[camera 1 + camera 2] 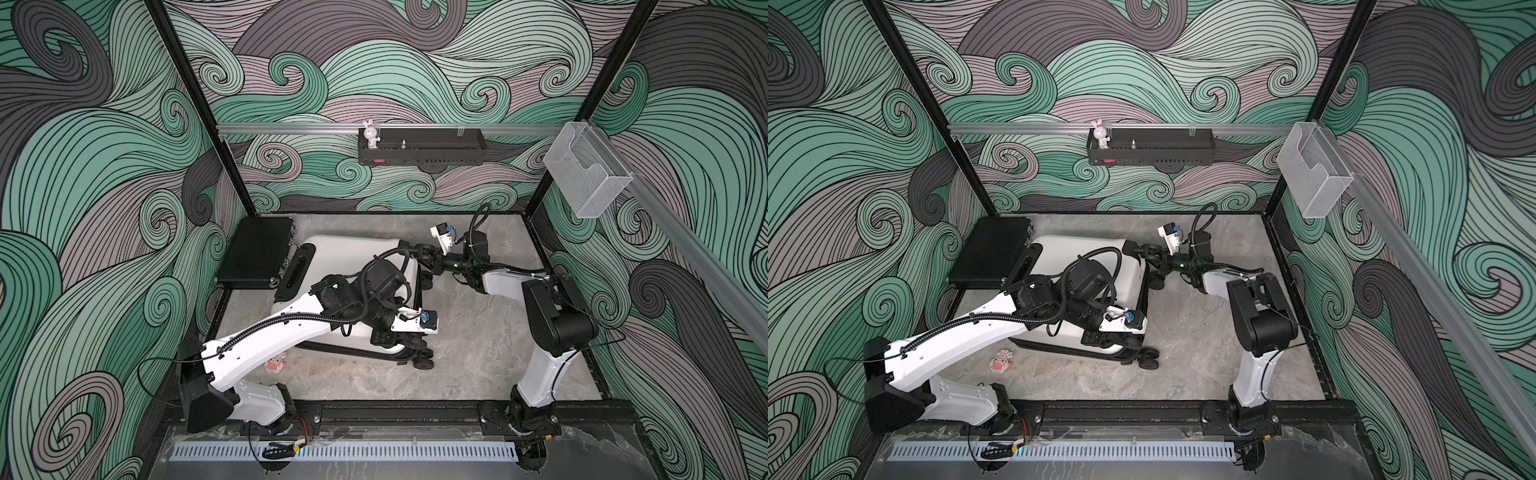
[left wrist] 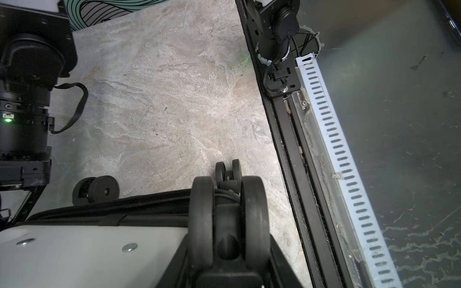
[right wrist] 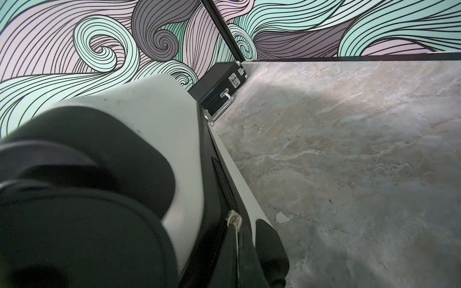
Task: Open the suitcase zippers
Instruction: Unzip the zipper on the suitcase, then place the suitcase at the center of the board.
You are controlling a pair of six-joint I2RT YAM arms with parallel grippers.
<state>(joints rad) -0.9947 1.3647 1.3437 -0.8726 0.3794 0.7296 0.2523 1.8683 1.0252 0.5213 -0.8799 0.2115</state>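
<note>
The white suitcase lies flat in the middle of the table, with its black wheels toward the right. My left gripper is at its near right corner. There its fingers are closed on either side of a twin spinner wheel. My right gripper is at the far right corner, shut on a metal zipper pull. The black zipper band runs along the seam. Another metal pull hangs at the far end of that side.
A flat black briefcase lies against the suitcase's left end in the back left corner. A small pink toy sits on the table by my left arm. A black rail edges the table's front. Patterned walls close in three sides.
</note>
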